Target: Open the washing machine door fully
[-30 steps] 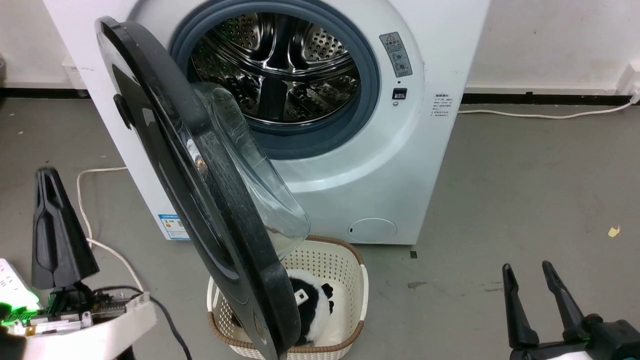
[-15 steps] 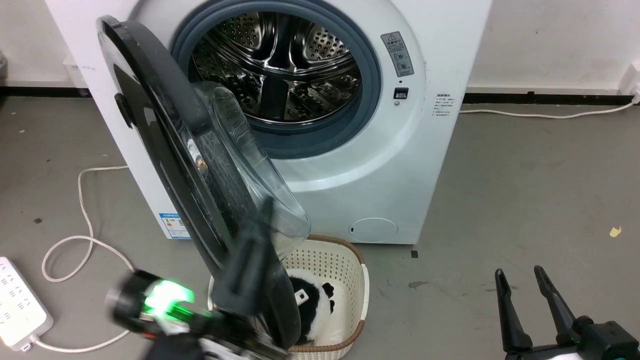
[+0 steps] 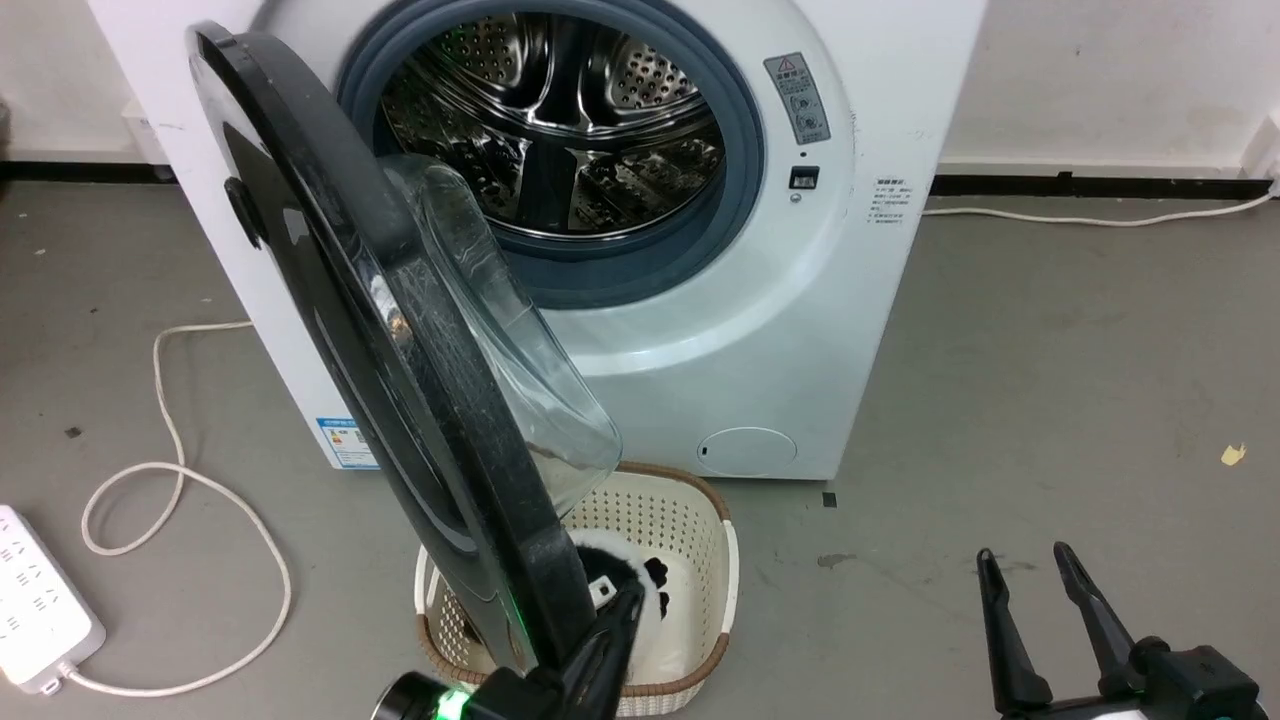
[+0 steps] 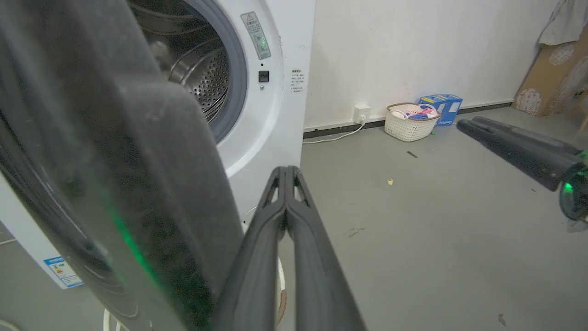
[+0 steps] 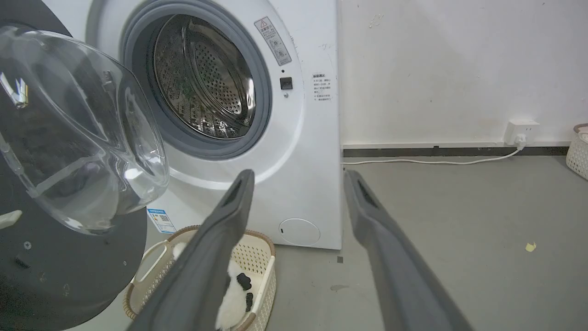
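The washing machine [image 3: 800,330] is a white front-loader whose steel drum mouth is uncovered. Its door [image 3: 400,330], glossy black with a bulging clear glass bowl [image 5: 87,128], stands swung out edge-on toward me, hinged on the left. My left gripper [image 3: 633,595] is shut with nothing in it. It sits low, just right of the door's bottom edge, on the glass-bowl side; the left wrist view has the door's rim [image 4: 138,193] right beside the closed fingers [image 4: 285,171]. My right gripper [image 3: 1022,553] is open over the floor at the lower right, well clear of the door.
A cream basket [image 3: 700,520] holding a black-and-white plush toy [image 5: 234,294] stands on the floor under the door's lower edge. A power strip [image 3: 40,600] and a looped white cable [image 3: 180,470] lie at the left. Another basket [image 4: 409,124] and a blue box [image 4: 441,103] stand by the far wall.
My left gripper has swept from the far left, across the front of the door, to the right of the door's bottom edge. The door's angle looks unchanged. The view shifted slightly.
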### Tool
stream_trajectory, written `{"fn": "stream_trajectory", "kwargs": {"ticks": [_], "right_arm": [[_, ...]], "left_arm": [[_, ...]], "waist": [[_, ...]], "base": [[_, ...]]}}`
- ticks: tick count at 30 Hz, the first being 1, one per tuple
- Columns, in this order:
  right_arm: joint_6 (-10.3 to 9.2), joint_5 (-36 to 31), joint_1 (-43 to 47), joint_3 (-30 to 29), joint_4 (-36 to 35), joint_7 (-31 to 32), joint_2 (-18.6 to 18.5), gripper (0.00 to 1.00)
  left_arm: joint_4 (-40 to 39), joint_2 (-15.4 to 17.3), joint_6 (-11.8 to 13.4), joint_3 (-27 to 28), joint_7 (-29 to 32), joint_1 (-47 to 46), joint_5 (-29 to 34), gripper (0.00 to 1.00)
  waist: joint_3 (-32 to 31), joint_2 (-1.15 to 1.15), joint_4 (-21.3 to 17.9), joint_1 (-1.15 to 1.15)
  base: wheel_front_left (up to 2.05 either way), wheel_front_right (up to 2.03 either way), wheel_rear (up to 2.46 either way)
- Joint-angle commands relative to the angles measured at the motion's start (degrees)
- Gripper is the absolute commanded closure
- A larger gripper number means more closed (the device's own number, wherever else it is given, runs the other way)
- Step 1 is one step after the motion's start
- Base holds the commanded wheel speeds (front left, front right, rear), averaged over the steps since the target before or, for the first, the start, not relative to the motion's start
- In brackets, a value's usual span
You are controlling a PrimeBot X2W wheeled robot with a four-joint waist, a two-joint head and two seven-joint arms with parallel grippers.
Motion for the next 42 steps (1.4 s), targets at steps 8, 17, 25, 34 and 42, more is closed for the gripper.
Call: {"fn": "stream_trajectory", "kwargs": {"ticks": [8,17,25,34,42], "right_arm": [[0.05,0.01,-0.57,0.56,0.69,-0.25,0.23,0.0],[0.05,0.42,0.56,0.86,1.25,-0.25,0.23,0.0],[0.05,0.86,0.91,1.72,1.5,-0.25,0.23,0.0],[0.05,-0.06,-0.13,1.89,1.53,-0.25,0.23,0.0],[0.05,-2.24,-2.56,2.34,1.65,-0.25,0.23,0.0]], "left_arm": [[5.14,-0.34,1.83,1.9,-2.16,-1.96,-1.89,1.0],[5.4,0.19,2.96,2.74,-4.15,0.61,-2.88,1.0],[5.23,1.67,4.2,4.53,-4.48,1.23,-3.35,1.0],[4.74,4.69,6.45,11.92,-2.34,-0.54,-7.1,1.0],[6.43,8.74,7.15,19.57,0.48,-5.23,-11.7,1.0]], "waist": [[0.39,0.0,1.49,0.0],[-1.04,0.0,7.64,0.0],[-1.16,0.0,16.26,0.0],[1.6,0.0,23.03,0.0],[6.48,0.0,23.67,0.0]], "base": [[0.0,0.0,0.0],[0.0,0.0,0.0],[0.0,0.0,0.0],[0.0,0.0,0.0],[0.0,0.0,0.0]]}}
